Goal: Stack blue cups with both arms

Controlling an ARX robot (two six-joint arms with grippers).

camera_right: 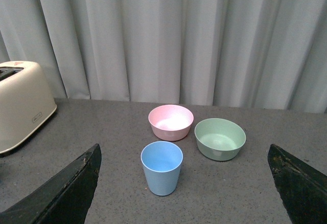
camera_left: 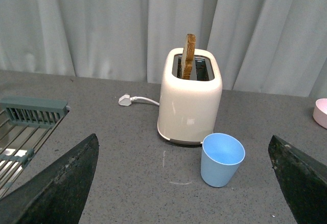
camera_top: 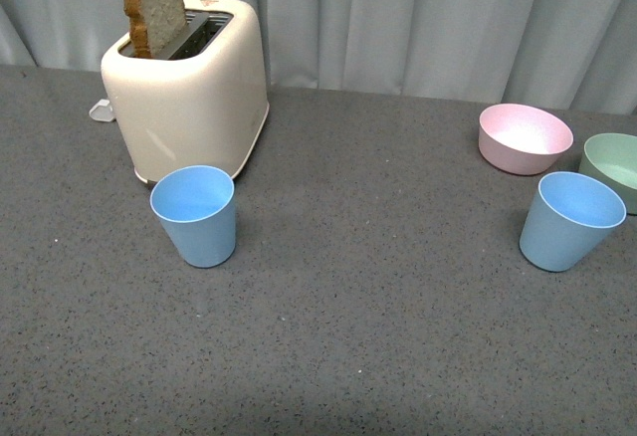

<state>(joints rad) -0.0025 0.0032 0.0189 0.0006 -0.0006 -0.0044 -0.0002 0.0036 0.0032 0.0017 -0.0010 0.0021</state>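
Evidently the grasp has not begun: the black left pincer and black right pincer gape wide, empty. On the speckled grey bench, one light blue plastic tumbler stands upright before the cream toaster, its twin well apart, near the pink bowl. Next, each pincer should close around its own cup.

Backdrop: pale grey pleated fabric curtain runs the full width behind the dark grey speckled counter. Lighting even and diffuse, shadows soft. Left wrist view: grey-green slatted plastic rack over wire grid adjoining the counter.
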